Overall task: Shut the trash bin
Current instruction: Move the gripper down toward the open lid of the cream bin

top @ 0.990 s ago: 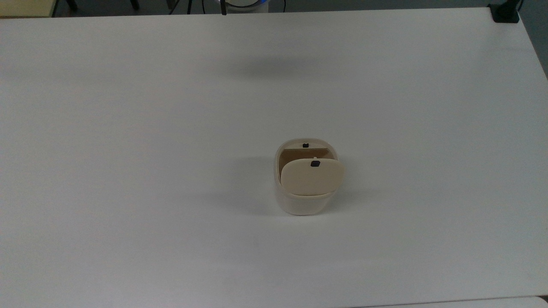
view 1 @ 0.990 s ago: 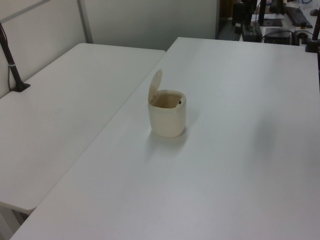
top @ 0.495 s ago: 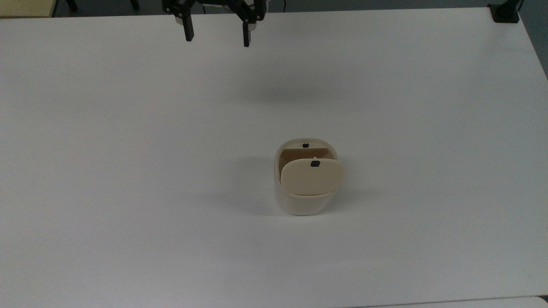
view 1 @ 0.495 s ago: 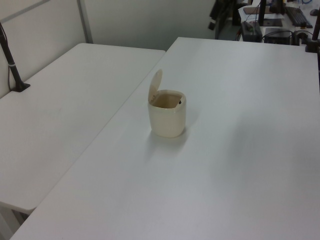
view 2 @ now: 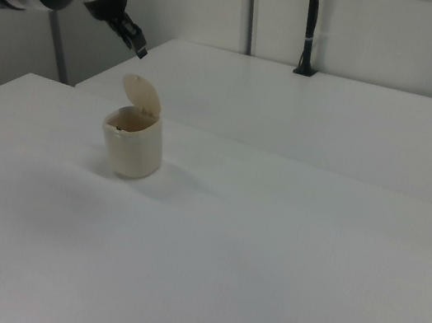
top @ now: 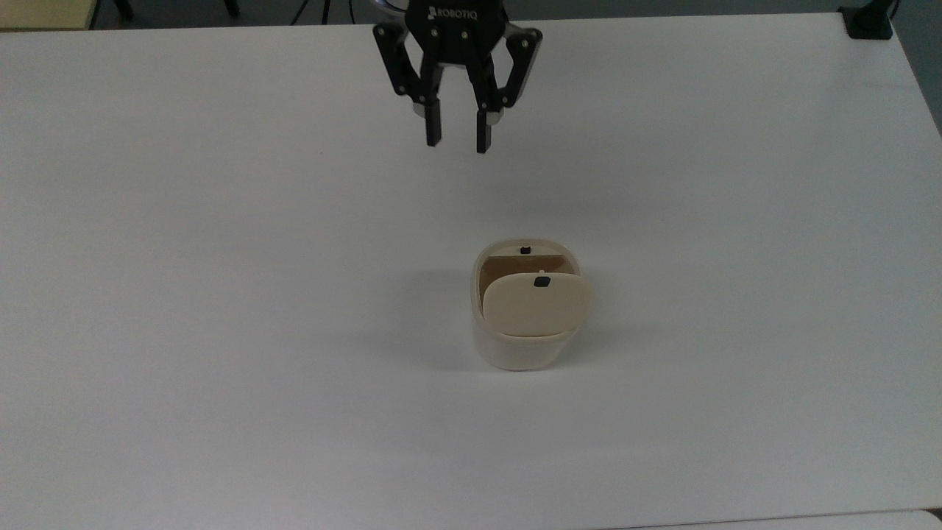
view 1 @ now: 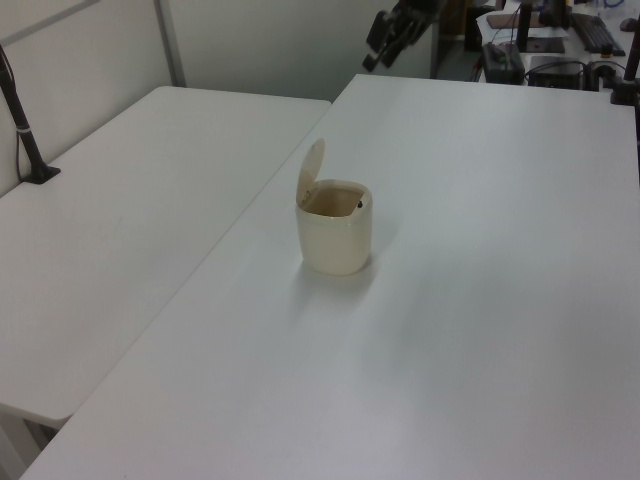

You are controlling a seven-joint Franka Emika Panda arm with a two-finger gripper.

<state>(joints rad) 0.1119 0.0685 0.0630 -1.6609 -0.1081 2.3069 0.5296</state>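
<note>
The cream-beige trash bin (top: pixel 515 350) stands near the middle of the white table (top: pixel 221 294). Its flat lid (top: pixel 537 305) is swung up on its hinge, with the small black button (top: pixel 542 281) near its free edge. The brownish inside (top: pixel 524 263) shows under it. In the left view the lid (view 1: pixel 311 172) stands nearly upright over the bin (view 1: pixel 335 235); the right view shows the same lid (view 2: pixel 142 96) and bin (view 2: pixel 131 151). My gripper (top: pixel 458 140) hangs open above the table, well apart from the bin toward the top view's upper edge, holding nothing. It also appears in the left view (view 1: pixel 378 52) and right view (view 2: pixel 136 43).
A black clamp (top: pixel 868 22) sits at the table's corner in the top view's upper right. A second white table (view 1: pixel 130 200) adjoins on the left view's left, with a black pole (view 1: pixel 25 130) clamped on it. Bare tabletop surrounds the bin.
My gripper has come into view and moved over the table toward the bin, its fingers now closer together. The bin and its raised lid have not moved.
</note>
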